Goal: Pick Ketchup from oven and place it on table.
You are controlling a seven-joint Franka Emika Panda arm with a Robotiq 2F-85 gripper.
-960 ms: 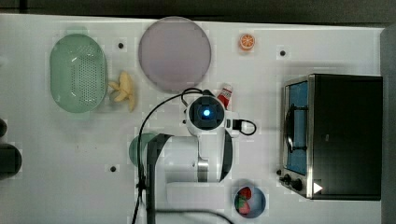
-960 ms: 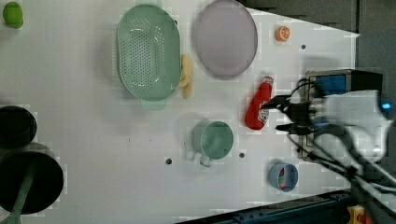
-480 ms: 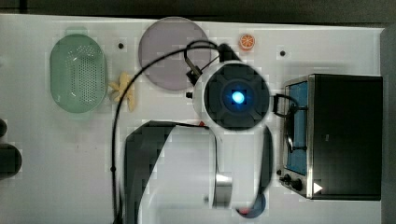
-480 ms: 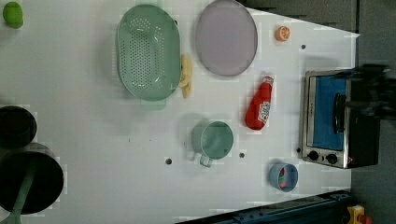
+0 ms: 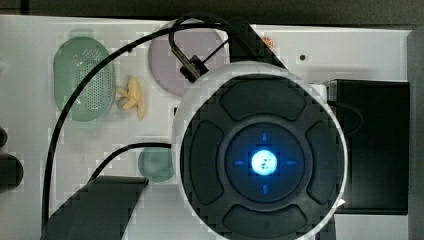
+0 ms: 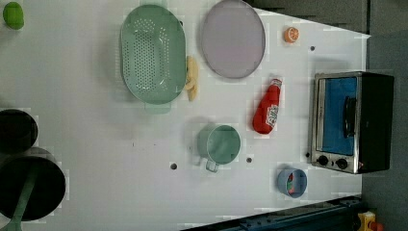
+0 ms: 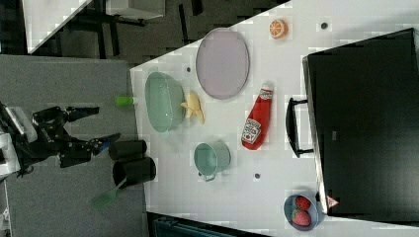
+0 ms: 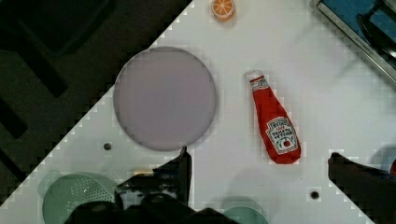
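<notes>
Since the earlier frames the arm has risen away from the ketchup [image 6: 267, 109], and its hand [image 8: 257, 179] stays wide open and empty. Ketchup lies flat on the surface [image 6: 96, 144], just beside the closed oven [image 6: 352, 121], so the task looks finished.

Ketchup [image 6: 267, 109] red, white cap and label. Oven [image 6: 352, 122] black top, silver front, blue glass. Table [image 6: 96, 144] white. Colander [image 6: 153, 53] and mug [image 6: 219, 143] mint green (colander perforated). Plate [image 6: 233, 38] pale lilac.
</notes>
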